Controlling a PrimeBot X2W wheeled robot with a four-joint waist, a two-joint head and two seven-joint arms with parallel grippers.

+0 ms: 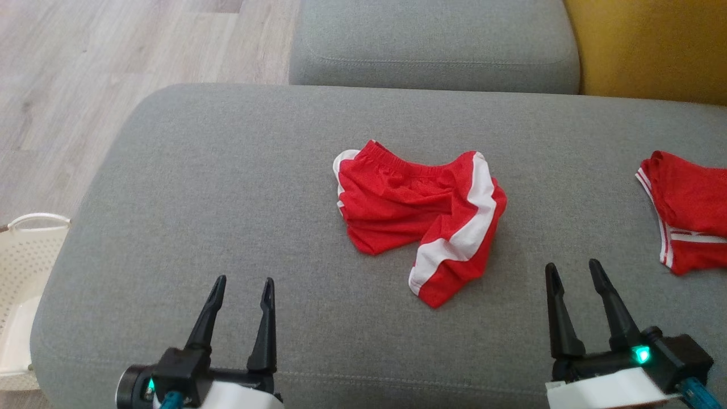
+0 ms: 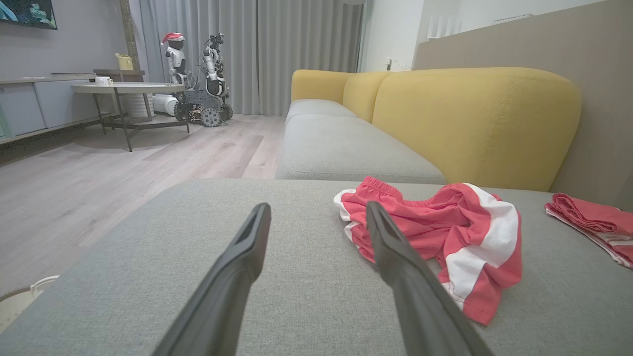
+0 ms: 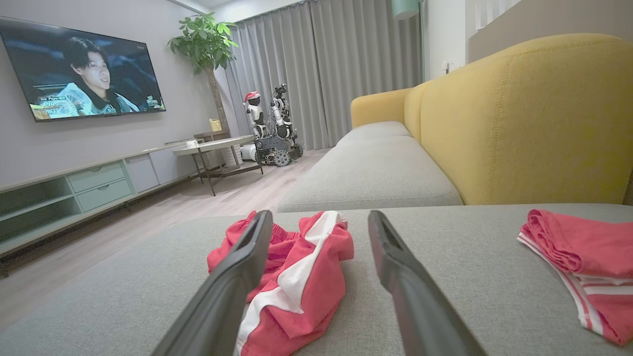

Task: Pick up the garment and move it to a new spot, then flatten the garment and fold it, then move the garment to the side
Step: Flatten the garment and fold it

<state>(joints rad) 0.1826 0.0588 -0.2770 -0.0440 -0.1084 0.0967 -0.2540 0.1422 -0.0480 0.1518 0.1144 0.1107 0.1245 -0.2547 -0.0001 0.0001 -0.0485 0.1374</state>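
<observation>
The garment (image 1: 417, 218) is a pair of red shorts with white side stripes, lying crumpled in the middle of the grey sofa cushion (image 1: 227, 187). It also lies right of centre in the left wrist view as the garment (image 2: 435, 232), and in the right wrist view as the garment (image 3: 296, 277) partly behind a finger. My left gripper (image 1: 243, 284) hovers open near the cushion's front edge, left of the shorts. My right gripper (image 1: 572, 267) stands open to the right of the shorts. Neither touches the cloth.
A second red garment (image 1: 690, 210), folded, lies at the cushion's right end. A white perforated basket (image 1: 25, 267) stands on the floor at the left. Behind are another grey seat (image 1: 431, 45) and the yellow backrest (image 1: 653, 45). Wooden floor lies to the left.
</observation>
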